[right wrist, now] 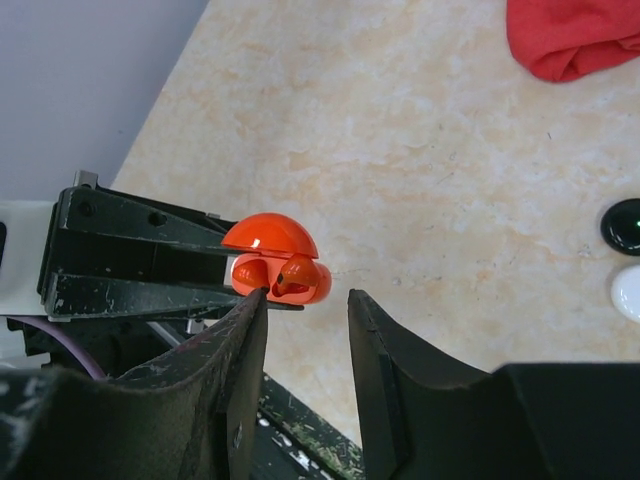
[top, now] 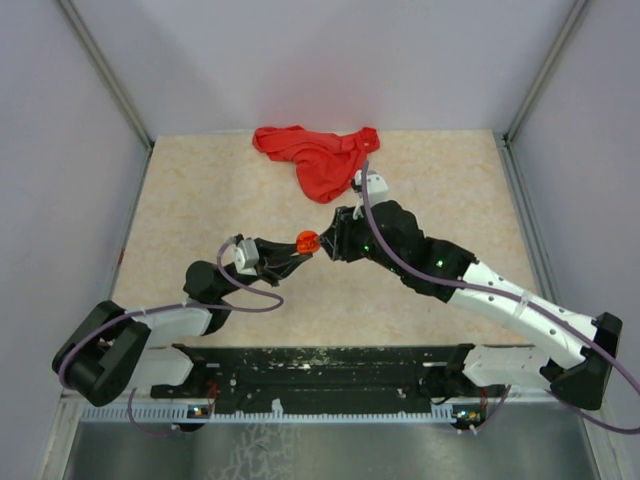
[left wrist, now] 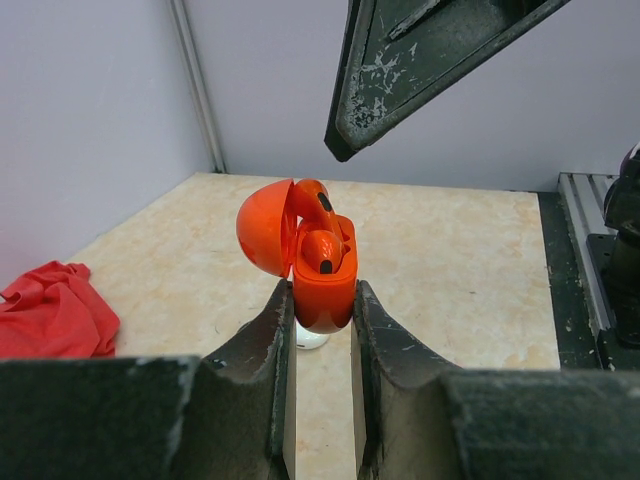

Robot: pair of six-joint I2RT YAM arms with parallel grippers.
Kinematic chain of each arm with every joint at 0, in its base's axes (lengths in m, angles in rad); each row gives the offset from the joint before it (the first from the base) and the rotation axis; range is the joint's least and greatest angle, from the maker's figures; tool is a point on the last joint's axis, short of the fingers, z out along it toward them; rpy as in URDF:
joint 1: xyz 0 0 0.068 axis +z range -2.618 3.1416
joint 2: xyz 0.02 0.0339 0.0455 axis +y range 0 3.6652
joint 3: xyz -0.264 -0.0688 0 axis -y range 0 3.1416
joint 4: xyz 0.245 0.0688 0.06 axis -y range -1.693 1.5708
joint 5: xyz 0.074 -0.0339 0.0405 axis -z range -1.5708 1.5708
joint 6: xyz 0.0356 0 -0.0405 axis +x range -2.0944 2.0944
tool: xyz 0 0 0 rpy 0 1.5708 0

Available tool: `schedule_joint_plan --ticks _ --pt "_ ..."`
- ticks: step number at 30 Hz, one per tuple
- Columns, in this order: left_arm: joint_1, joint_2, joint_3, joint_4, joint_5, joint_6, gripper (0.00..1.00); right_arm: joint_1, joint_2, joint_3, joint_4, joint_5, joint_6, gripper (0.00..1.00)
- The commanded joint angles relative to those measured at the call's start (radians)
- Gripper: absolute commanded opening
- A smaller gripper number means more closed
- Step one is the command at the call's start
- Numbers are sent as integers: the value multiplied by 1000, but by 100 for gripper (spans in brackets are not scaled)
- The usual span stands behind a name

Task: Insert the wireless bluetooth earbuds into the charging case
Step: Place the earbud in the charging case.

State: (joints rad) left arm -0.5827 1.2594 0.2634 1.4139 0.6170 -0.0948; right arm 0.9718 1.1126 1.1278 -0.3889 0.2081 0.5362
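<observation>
**Left gripper (left wrist: pixel 322 310) clamped on the open charging case (right wrist: pixel 285 283): one earbud in, lid not yet shut**

1. Left gripper. Your left jaws are drawn in tight on the lower body of the charging case. They hold it upright, lifted off the table (top: pixel 200 200).
2. Charging case. It is orange and sits mid-table between your two grippers. Its lid (right wrist: pixel 270 233) is swung back on the hinge, so both wells are exposed.
3. Earbuds. One orange-red earbud (right wrist: pixel 298 272) sits in a well. The neighbouring well shows a rounded orange shape, and you cannot tell whether that is the second bud or the bare well.
4. Red cloth (top: pixel 315 155). It lies crumpled at the back of the table, well apart from the work.
5. Right gripper (right wrist: pixel 307 305). Your right jaws stand part-way open with nothing between them. The tips are just beside the case's rim.
6. Black round item (right wrist: pixel 624 226) and white round item (right wrist: pixel 630 292). Both rest on the table off to the right and are cut by the frame edge. They are likely further cases, but their contents are not visible.

Status, as a judgement: the orange pair is at least half loaded. You have yet to confirm the second bud and close the lid. Whether a black or a white pair also needs seating cannot be told from these views.
</observation>
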Motion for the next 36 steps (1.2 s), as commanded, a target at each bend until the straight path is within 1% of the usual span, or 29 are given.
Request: schedule_joint_plan --ticks 1,11,17,24,30,36 --pt "-8 -20 11 26 -4 17 1 -2 -9 0 101 -12 27 38" --pt "-15 -30 17 19 7 7 1 -2 22 -10 130 -28 22 38" --pt "-19 -32 22 14 14 0 1 -2 39 -18 144 -46 15 35" --pt "-22 -43 27 -6 8 -2 1 -2 40 -13 137 -61 -7 26" --pt "-25 -57 54 -83 13 -7 1 -2 47 4 127 -91 -54 18" --pt "-25 -76 57 -101 10 -33 1 -2 65 13 124 -156 -110 15"
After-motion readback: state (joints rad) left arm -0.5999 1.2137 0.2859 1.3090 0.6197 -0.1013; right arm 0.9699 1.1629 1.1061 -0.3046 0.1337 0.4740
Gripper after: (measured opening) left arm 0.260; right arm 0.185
